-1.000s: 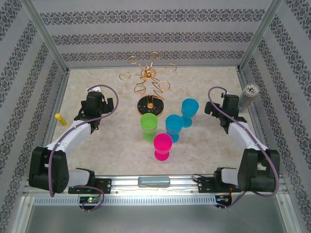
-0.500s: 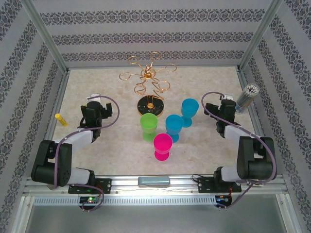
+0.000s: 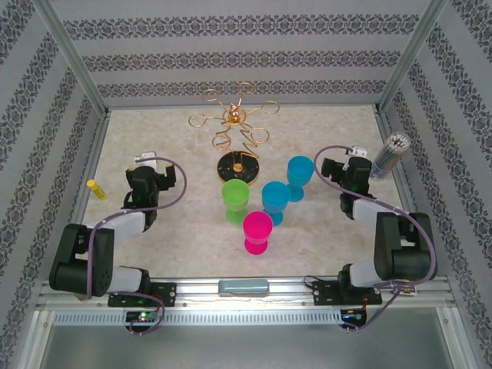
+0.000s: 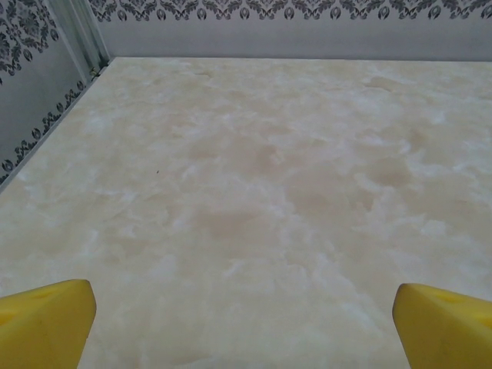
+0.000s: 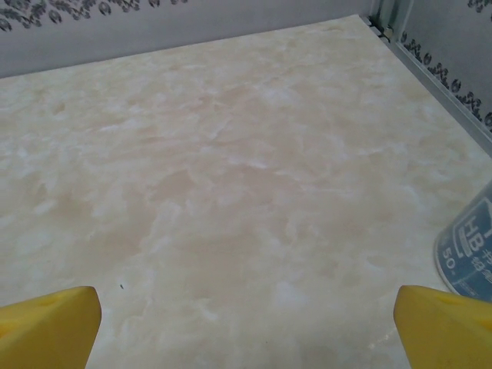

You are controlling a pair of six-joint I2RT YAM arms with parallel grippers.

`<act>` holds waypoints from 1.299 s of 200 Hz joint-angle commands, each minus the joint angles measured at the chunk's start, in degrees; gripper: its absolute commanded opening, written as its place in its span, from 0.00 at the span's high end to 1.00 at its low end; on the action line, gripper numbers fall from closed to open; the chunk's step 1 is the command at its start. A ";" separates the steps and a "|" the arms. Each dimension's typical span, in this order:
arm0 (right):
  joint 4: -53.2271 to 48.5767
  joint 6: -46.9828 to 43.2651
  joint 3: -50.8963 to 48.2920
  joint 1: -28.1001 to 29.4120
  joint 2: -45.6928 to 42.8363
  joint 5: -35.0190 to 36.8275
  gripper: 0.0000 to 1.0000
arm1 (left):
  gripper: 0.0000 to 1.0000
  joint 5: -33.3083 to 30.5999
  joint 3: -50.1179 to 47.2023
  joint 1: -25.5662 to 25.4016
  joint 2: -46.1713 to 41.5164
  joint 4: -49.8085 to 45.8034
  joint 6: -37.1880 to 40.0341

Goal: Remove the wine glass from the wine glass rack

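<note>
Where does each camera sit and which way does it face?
Top external: above and behind the bases, looking down on the table, wine glass rack, cups, both arms.
Left wrist: on the left gripper, facing the far wall across the table; yellow fingertips at bottom corners.
Right wrist: likewise on the right gripper; its clear container also appears from the top.

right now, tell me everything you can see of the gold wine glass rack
The wine glass rack is thin gold wire: looped ring arms fan out from a central post topped by a shiny knob, with a spiral lower down and a round dark-and-gold base. It stands upright on the marbled table, at the far centre. Its rings look empty. The green glass stands just in front of the base; whether they touch is unclear.
</note>
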 commanded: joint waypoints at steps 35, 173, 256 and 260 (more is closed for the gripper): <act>9.04 -4.63 -3.76 4.15 0.80 4.36 0.02 | 0.00 1.22 -4.50 0.78 10.14 20.85 4.40; 21.51 -5.77 -8.90 5.28 3.98 5.54 0.02 | 0.00 4.07 -5.79 2.19 12.75 25.73 3.59; 21.53 -5.77 -8.82 5.26 4.10 5.58 0.02 | 0.00 7.61 -6.58 2.16 12.67 27.07 4.74; 21.53 -5.77 -8.82 5.27 4.04 5.53 0.02 | 0.00 7.65 -6.62 2.18 12.67 27.09 4.74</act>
